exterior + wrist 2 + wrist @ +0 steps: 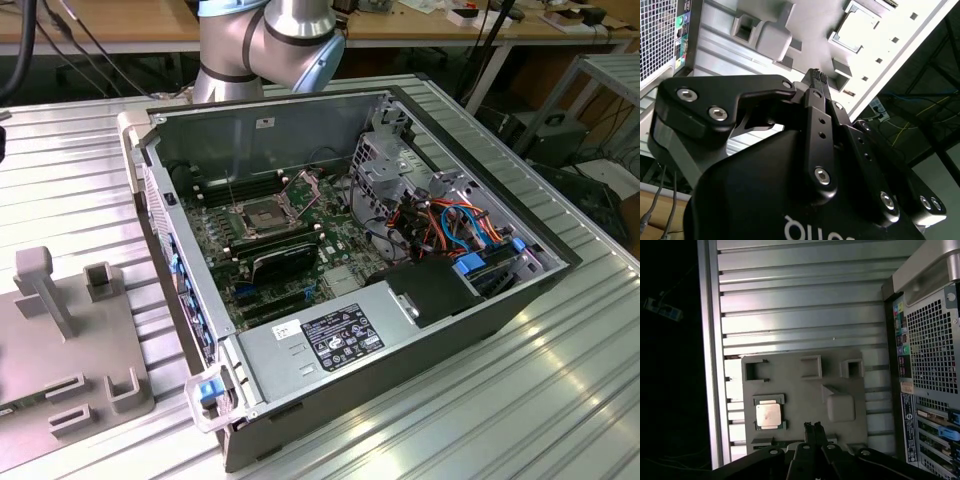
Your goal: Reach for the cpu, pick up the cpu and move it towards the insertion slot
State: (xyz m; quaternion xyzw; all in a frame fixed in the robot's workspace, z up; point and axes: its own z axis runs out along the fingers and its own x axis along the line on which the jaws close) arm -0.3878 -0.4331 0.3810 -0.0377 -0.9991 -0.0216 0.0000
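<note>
Hovering closed fingers point(808, 429), cpu point(768, 415) in grey fixture point(790, 390)

Colour key: cpu point(768, 416) pale silvery-beige; fixture plate point(805, 390) matt grey; table point(800, 315) silver w/ parallel ribs; gripper point(818, 76) black; insertion slot point(262, 215) shiny metal frame, dark centre; motherboard point(335, 245) green; cables point(452, 222) orange & blue.

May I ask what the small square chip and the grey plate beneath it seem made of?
The small square cpu: pale silvery metal lid with a satin finish, judging by its soft glare. The grey plate: matte, probably moulded or printed plastic, since it shows no reflections.
</note>
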